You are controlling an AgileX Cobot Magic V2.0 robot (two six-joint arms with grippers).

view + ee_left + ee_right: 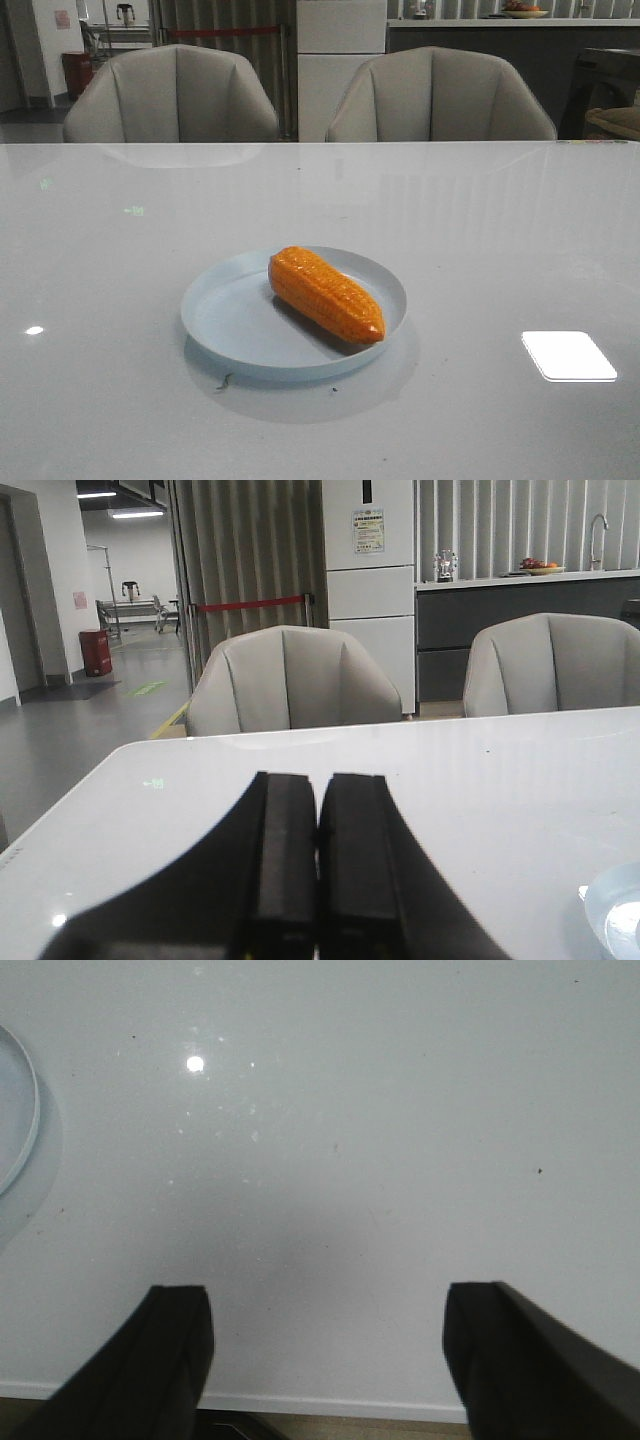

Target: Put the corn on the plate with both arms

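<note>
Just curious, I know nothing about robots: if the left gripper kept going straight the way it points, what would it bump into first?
Probably nothing soon. The shut left gripper points along the bare glossy white table toward a grey padded chair beyond its far edge; depth is unclear.

The front view looks forward and slightly down over the table (pixel 120 250), with the plate (pixel 225 320) close in the near middle. The left wrist view sits low, facing level across the table toward the far chairs (pixel 295 680). The right wrist view looks steeply down, close. All three share the plate's rim.
</note>
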